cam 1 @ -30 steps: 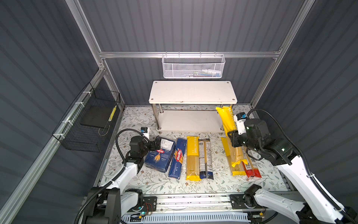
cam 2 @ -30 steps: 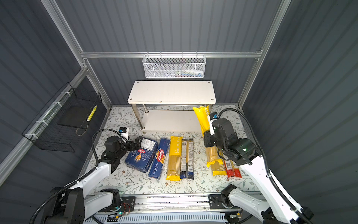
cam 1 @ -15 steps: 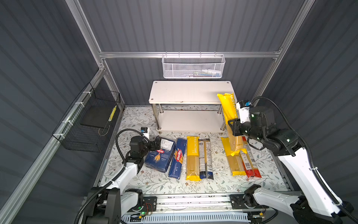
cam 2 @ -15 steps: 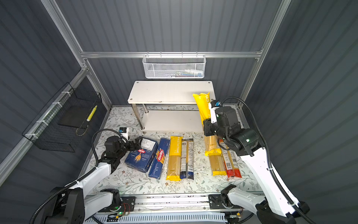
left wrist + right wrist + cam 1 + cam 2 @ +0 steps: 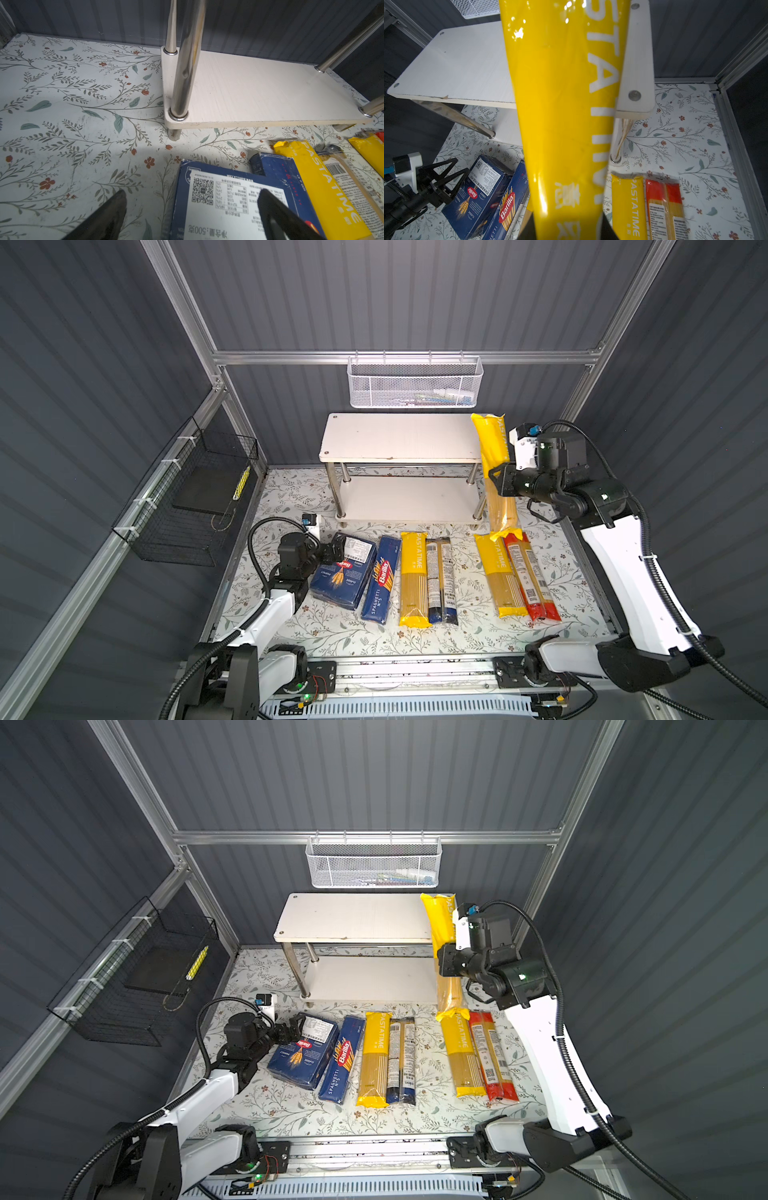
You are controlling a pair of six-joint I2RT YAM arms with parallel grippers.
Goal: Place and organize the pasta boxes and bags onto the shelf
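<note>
My right gripper [image 5: 500,483] [image 5: 568,226] is shut on a yellow PASTATIME bag [image 5: 496,472] [image 5: 562,104], which stands nearly upright in the air at the right end of the shelf [image 5: 399,439], its top over the upper board's corner. My left gripper [image 5: 332,549] [image 5: 192,193] is open and low at the far end of the wide pasta box [image 5: 345,568]; one finger is over its white label, the other over the table. The slim SPAGHETTI box [image 5: 380,576], a yellow bag [image 5: 413,576], a dark bag [image 5: 440,576], another yellow bag [image 5: 500,576] and a red bag [image 5: 530,576] lie in a row on the table.
A white mesh basket [image 5: 415,383] hangs on the back wall just above the shelf. A black wire basket [image 5: 191,497] hangs on the left wall. Both shelf boards [image 5: 353,919] are bare. Chrome legs [image 5: 185,62] stand at the shelf's corners.
The right arm has lifted the yellow bag higher and carried it back to the shelf's right end. The left arm has not moved.
</note>
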